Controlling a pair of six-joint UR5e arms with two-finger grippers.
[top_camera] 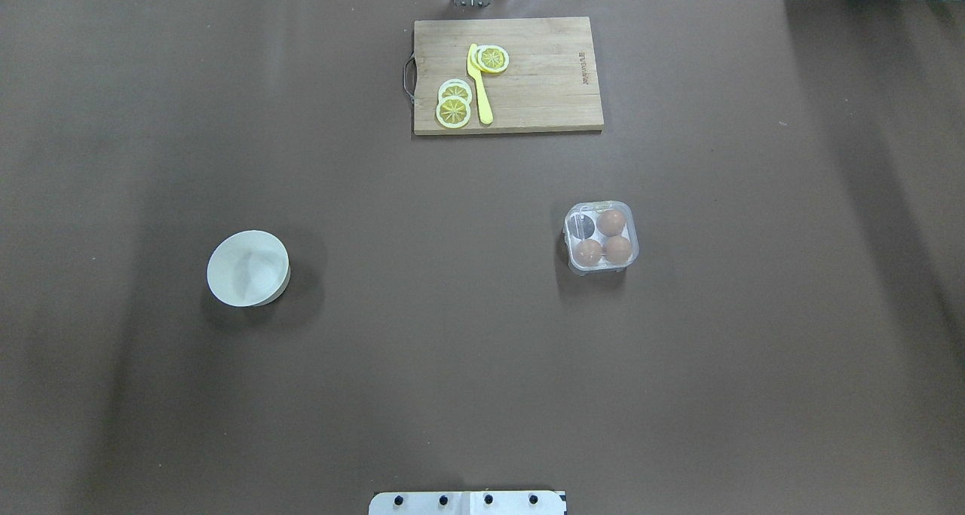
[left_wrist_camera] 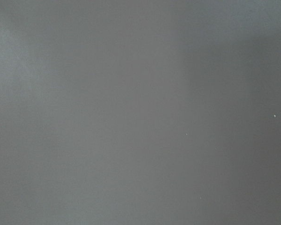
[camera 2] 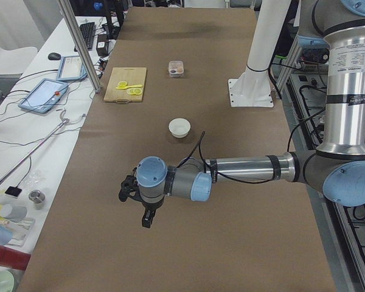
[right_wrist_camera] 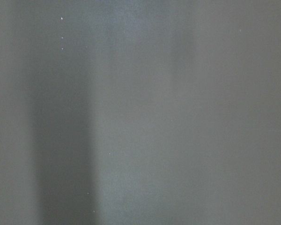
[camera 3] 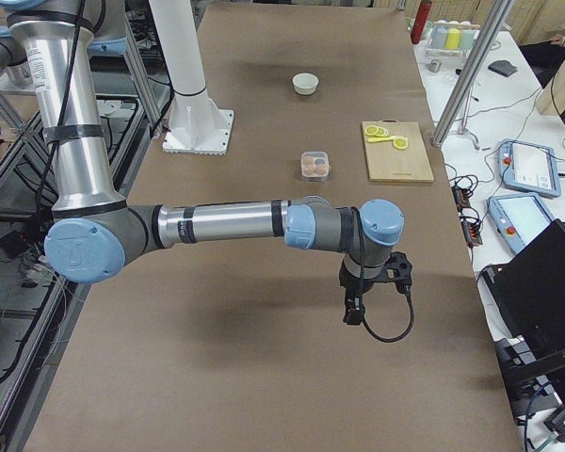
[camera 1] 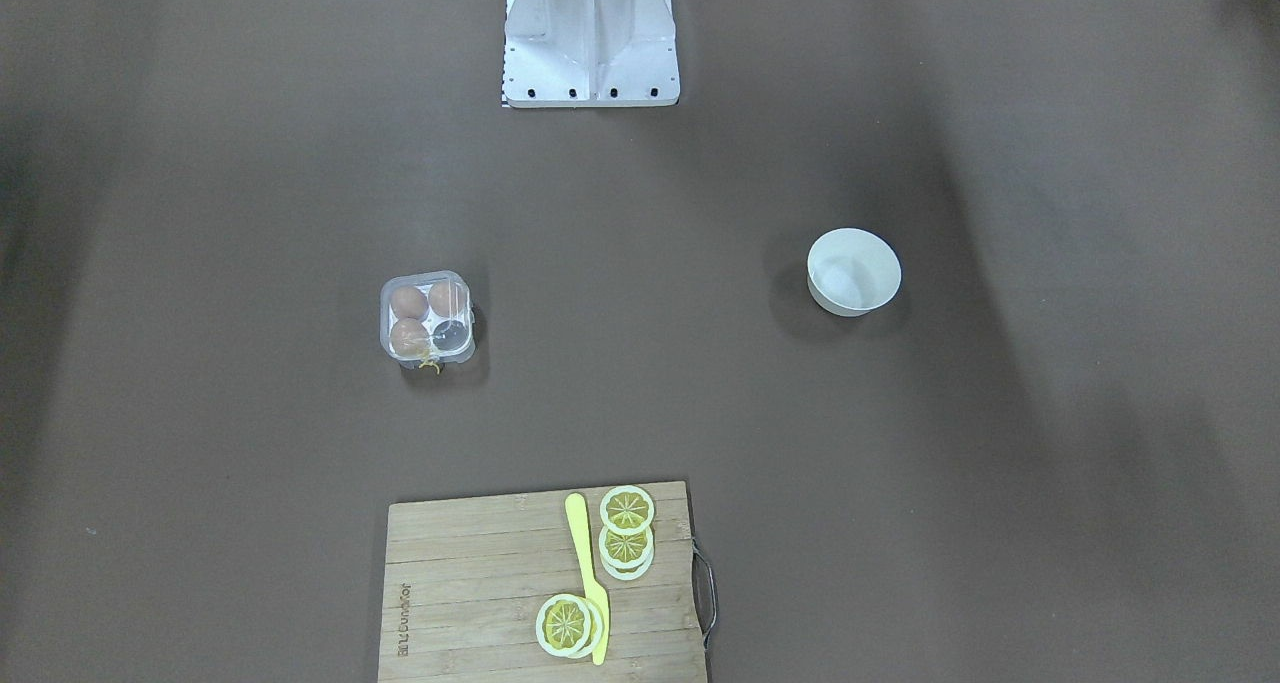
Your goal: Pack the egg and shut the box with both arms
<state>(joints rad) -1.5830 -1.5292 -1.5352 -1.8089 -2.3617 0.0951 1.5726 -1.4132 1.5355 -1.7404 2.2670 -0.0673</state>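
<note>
Brown table (top_camera: 452, 349): three eggs (top_camera: 611, 222) are held in the box (top_camera: 601, 206) at three o'clock; left gripper (camera 2: 146, 220), right gripper (camera 3: 354, 311): finger spread cannot be told

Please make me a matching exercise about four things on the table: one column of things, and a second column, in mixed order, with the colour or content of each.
Things:
1. box
2. bowl
3. knife
4. cutting board

Descriptions:
A. yellow
B. white
C. wooden, with lemon slices on it
D. holds three brown eggs

Pairs: 1-D, 2-B, 3-A, 4-C
</note>
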